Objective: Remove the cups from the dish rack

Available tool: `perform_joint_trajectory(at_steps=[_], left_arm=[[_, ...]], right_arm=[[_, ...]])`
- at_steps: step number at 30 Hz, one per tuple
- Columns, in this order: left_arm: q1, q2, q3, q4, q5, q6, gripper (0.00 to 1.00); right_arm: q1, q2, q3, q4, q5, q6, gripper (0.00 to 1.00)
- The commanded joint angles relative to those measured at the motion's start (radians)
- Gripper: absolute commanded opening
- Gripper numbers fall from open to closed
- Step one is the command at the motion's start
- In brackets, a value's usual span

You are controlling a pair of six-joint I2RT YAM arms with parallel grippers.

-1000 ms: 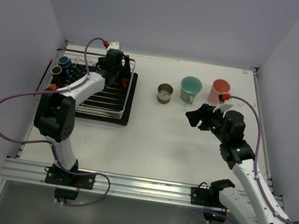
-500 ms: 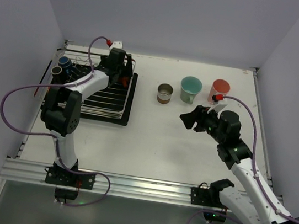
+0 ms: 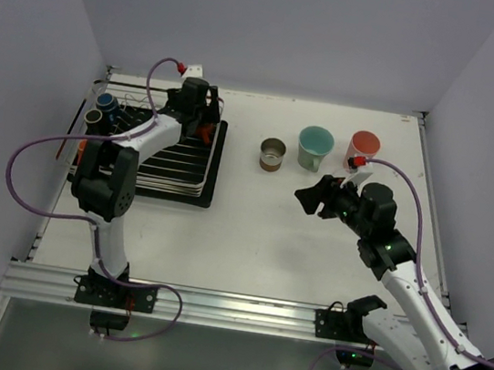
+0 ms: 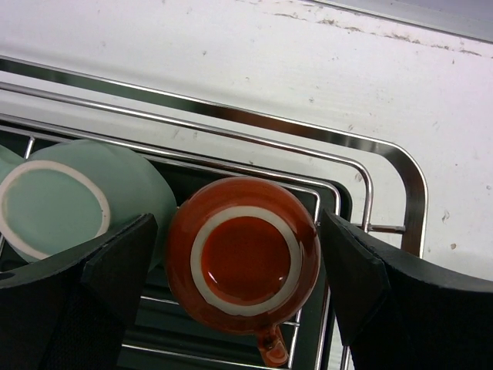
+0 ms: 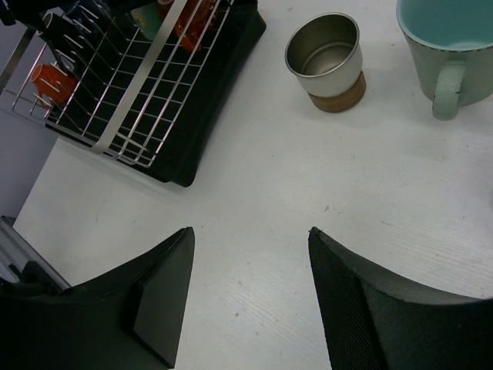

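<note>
Between left gripper [image 4: 235, 266] fingers [image 4: 100, 285], wrist view alone: inverted orange mug [image 4: 243, 262].

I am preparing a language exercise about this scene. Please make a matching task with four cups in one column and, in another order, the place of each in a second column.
Cups
1. orange cup
2. metal cup
3. pink cup
4. blue cup

Places
A. on the table, farthest right
B. in the rack's far left corner
C. in the rack's far right corner, under the open left gripper
D. on the table, nearest the rack

Pairs: 1-C, 2-D, 3-A, 4-B
</note>
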Motion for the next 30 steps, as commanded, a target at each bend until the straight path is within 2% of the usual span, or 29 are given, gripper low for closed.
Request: perform_joint_trajectory(at_steps=[1, 2, 5, 6, 8, 16, 19, 30], left_arm=[[-0.005, 0.038, 0.003, 0.000, -0.036, 0.020, 0.94], [-0.005, 0.043, 0.005, -0.005, -0.042, 0.021, 0.94], [-0.014, 0.040, 0.003, -0.020, -0.073, 0.036, 0.78], [-0.020, 0.040, 0.000, -0.028, -0.082, 0.038, 0.76], [-0.027, 0.031, -0.001, -0.036, -0.104, 0.036, 0.76], [-0.036, 0.044, 0.031, -0.112, -0.166, 0.032, 0.88], [-0.036, 0.054, 0.040, -0.115, -0.141, 0.035, 0.92], [-0.036, 0.092, 0.039, -0.131, -0.088, -0.002, 0.92]], right_arm=[[0.004, -0.007, 0.029, 0.036, -0.026, -0.011, 0.64], [0.005, -0.008, 0.029, 0.036, -0.026, -0.011, 0.64], [0.007, -0.013, 0.033, 0.033, -0.026, -0.009, 0.64], [0.005, -0.013, 0.035, 0.033, -0.026, -0.011, 0.64], [0.007, -0.010, 0.041, 0.033, -0.029, -0.009, 0.64], [0.005, -0.010, 0.044, 0.032, -0.031, -0.006, 0.64], [0.007, -0.007, 0.047, 0.036, -0.034, -0.003, 0.64], [0.007, -0.005, 0.058, 0.023, -0.026, -0.008, 0.64]])
